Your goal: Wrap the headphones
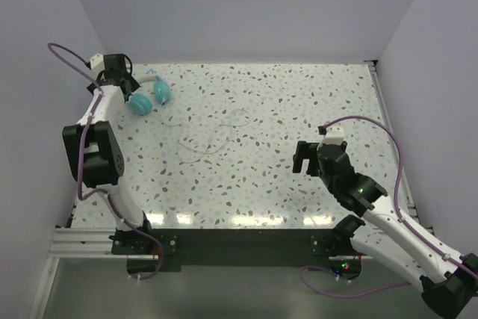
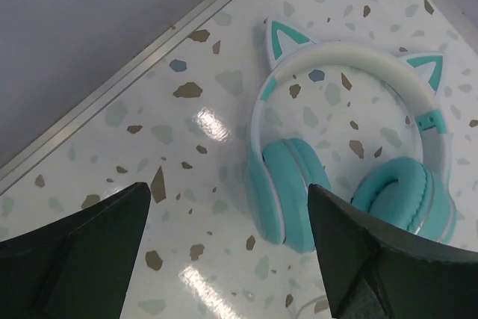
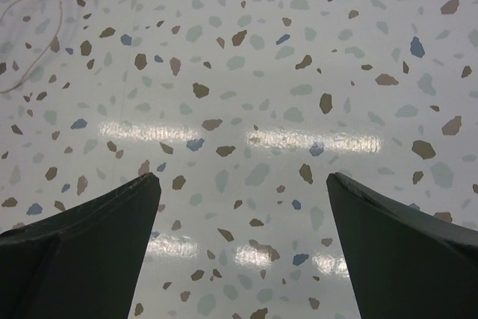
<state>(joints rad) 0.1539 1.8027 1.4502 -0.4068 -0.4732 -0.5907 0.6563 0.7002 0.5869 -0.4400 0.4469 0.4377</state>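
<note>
The headphones lie flat at the table's back left, teal ear cups toward the front, pale headband with cat ears toward the back wall. In the left wrist view the headphones fill the right half. Their thin pale cable trails in loose loops toward the table's middle; the cable also shows at the top left of the right wrist view. My left gripper hovers just left of the headphones, open and empty; the gripper has one ear cup near its right finger. My right gripper is open and empty over bare table at the right front.
The speckled table is bounded by white walls at the back and both sides, with a metal rail along the back left edge. Thick purple robot cables loop beside each arm.
</note>
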